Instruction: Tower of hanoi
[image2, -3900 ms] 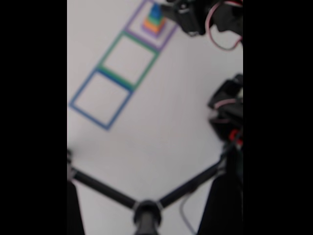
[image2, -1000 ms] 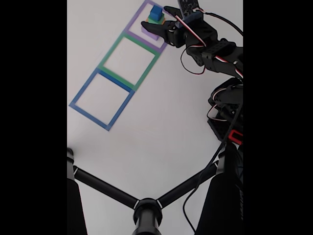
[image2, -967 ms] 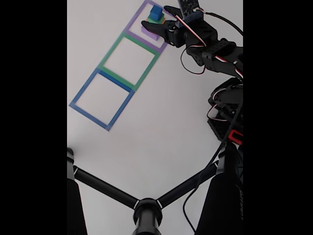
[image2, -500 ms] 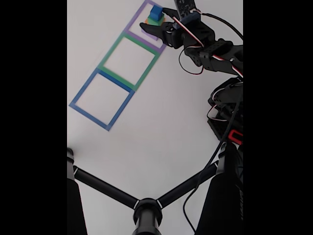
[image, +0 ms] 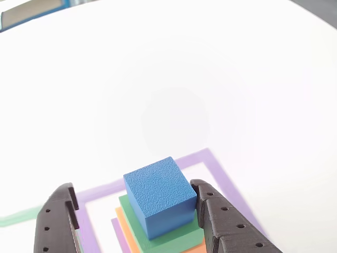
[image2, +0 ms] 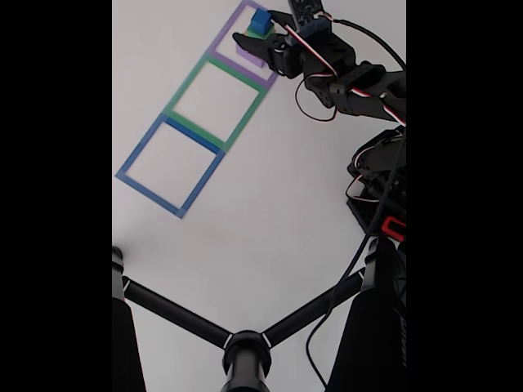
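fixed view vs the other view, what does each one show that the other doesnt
Fixed view alone: the green outline and blue outline empty, the arm with its cables, a black tripod. Other view alone: the open gripper with one finger close beside the blue cube and the other standing off. Both: the stack inside the purple outline.

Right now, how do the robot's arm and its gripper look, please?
The gripper has matte black plastic fingers with a ribbed printed texture and small round holes. In the fixed view the arm is black, with thin red, white and black cables looping along it.
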`<action>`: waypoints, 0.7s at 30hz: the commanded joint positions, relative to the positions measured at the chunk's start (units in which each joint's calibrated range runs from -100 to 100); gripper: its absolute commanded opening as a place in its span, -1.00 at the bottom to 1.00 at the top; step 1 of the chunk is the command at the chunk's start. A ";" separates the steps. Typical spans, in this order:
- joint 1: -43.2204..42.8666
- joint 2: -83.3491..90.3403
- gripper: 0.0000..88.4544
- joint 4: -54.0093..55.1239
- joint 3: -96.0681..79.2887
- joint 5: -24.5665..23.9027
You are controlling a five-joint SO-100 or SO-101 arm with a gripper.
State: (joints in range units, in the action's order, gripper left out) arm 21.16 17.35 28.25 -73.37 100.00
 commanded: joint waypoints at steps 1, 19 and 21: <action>-0.55 0.29 -0.64 1.30 2.55 0.00; -1.60 0.29 -0.94 1.30 2.28 0.00; -1.70 0.29 -0.95 1.30 2.28 0.00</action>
State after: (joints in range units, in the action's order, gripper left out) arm 20.02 17.35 28.25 -73.37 99.41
